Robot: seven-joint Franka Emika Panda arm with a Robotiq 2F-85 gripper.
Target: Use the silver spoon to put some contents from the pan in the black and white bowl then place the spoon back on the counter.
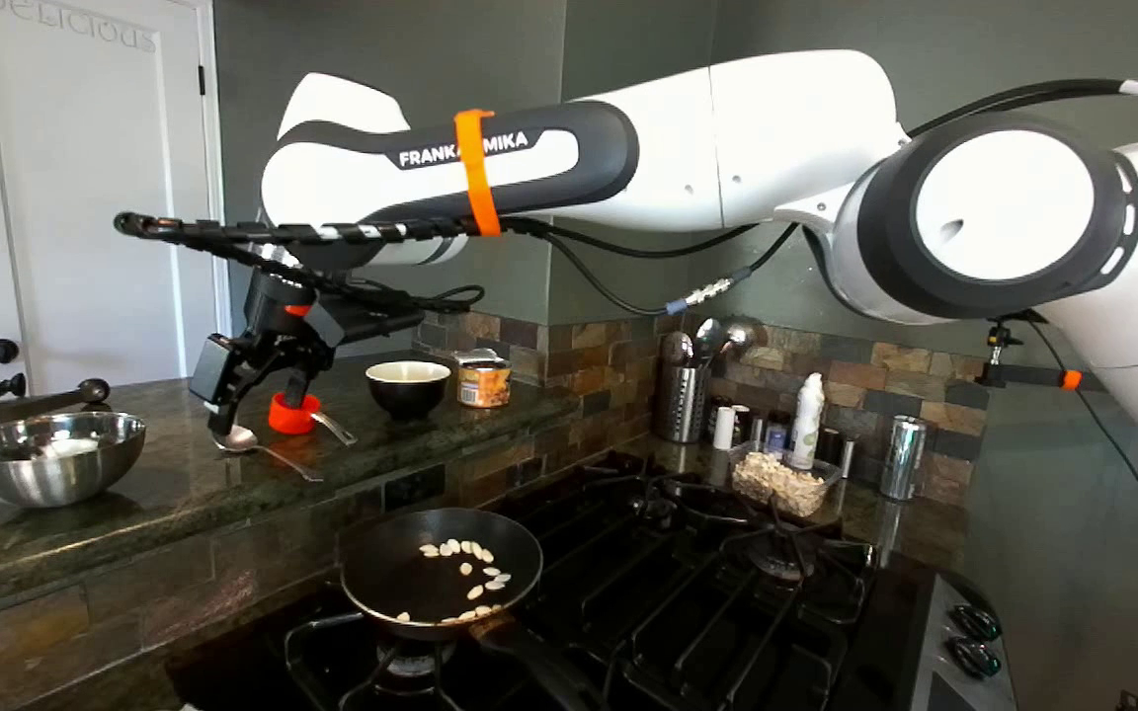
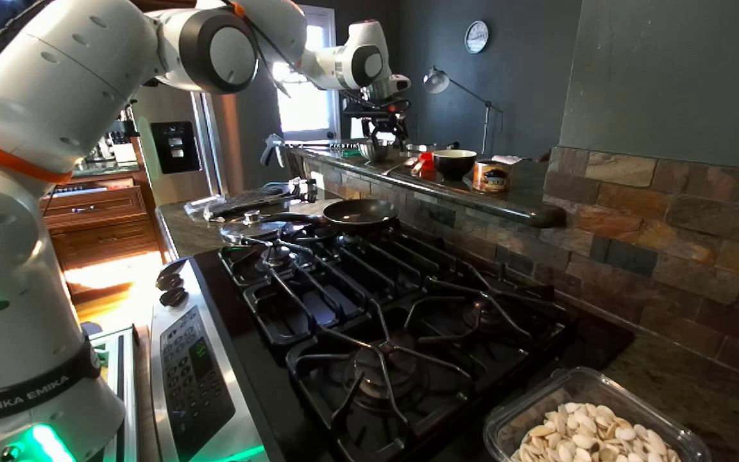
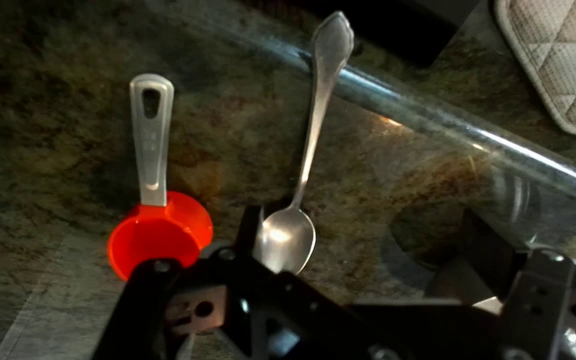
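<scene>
Presently my fingers (image 3: 493,252) stand spread, silver spoon (image 3: 312,142) loose on counter (image 1: 174,472), pale chunks (image 1: 453,546) in pan (image 1: 391,573); bottom of bowl (image 1: 408,394) hidden, so scooping done or pending: unclear.

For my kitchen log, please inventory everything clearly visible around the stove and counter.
stove: one, black, lower than counter
counter: one, dark brown, beside stove
pan: one, black, on stove
tub: one, clear, beside stove
pale pieces: many, cream, in pan and tub
silver spoon: one, silver, on counter
measuring cup: one, red and grey, beside silver spoon
small bowl: one, black outside, white inside, on counter
can: one, orange, beside small bowl
mixing bowl: one, silver, on counter
utensil holder: one, silver, near stove
utensils: several, silver, in utensil holder
tall bottle: one, white, near tub
quilted pad: one, beige, wrist view's corner
arm: one, mostly white, over counter
gripper: one, black, open, over counter
</scene>
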